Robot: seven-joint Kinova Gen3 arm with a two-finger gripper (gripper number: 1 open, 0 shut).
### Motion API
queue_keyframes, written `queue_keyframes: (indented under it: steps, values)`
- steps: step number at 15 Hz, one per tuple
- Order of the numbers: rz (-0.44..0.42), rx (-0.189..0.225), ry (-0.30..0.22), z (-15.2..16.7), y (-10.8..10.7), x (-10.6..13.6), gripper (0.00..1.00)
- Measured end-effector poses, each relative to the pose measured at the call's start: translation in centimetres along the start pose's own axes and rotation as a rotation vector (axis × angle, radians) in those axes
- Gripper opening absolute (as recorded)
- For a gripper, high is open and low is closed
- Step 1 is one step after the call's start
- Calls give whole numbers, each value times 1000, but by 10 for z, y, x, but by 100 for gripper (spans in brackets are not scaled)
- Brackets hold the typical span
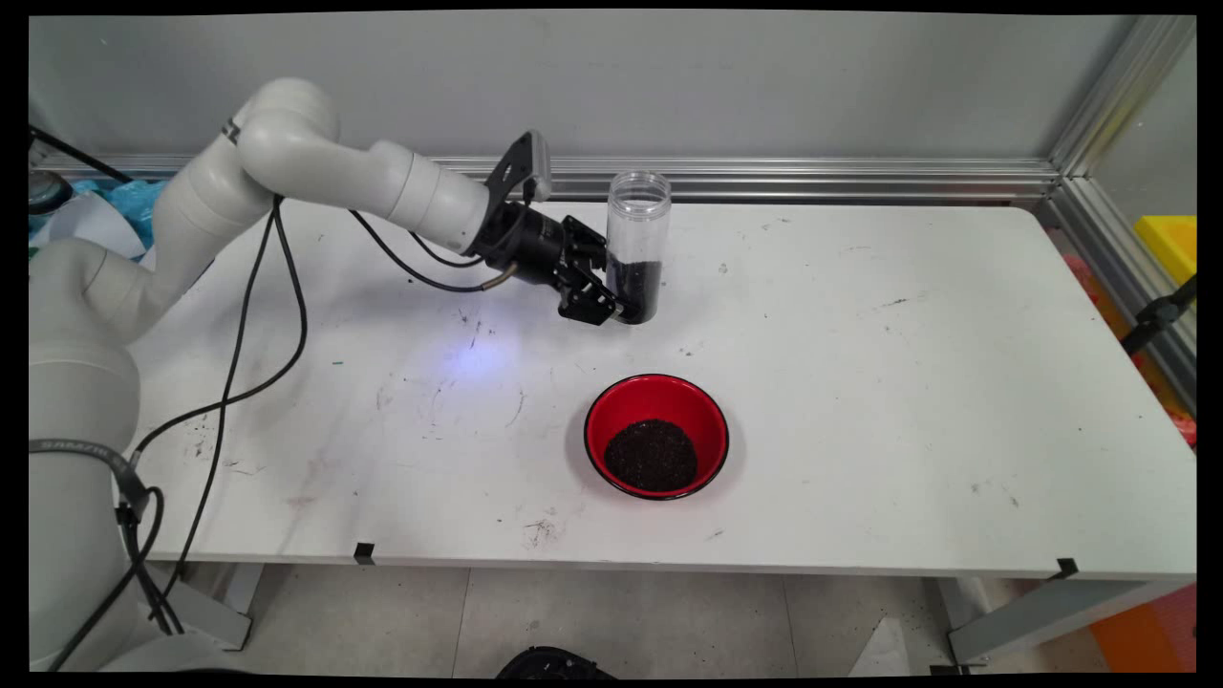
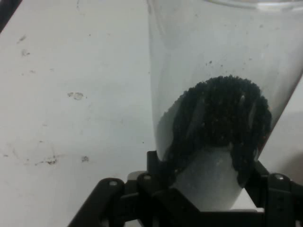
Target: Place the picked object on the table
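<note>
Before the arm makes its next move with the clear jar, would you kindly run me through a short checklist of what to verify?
1. Claw closed on the clear jar: ok; its fingers sit either side of the jar's lower part.
2. Jar upright: ok in the main view; its open mouth faces up.
3. Dark granules inside the jar: ok; they fill only its lower part.
4. Red bowl apart from the jar: ok; it stands nearer the table's front edge and already holds dark granules.
5. Jar lifted or resting on the table: cannot tell.
6. Hanging cables away from jar and bowl: ok.
</note>
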Motion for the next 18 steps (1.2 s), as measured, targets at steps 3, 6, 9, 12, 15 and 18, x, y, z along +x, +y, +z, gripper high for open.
queue_keyframes:
  steps: [3,6,9,12,15,18]
  values:
    - [-6,10,16,11,-2,-9,0]
    - [-5,9,31,22,-2,-14,0]
    - [0,2,42,30,-1,-18,0]
    - [5,-2,46,37,0,-22,0]
    - [8,-2,47,42,1,-26,0]
    - [9,-3,47,46,1,-30,0]
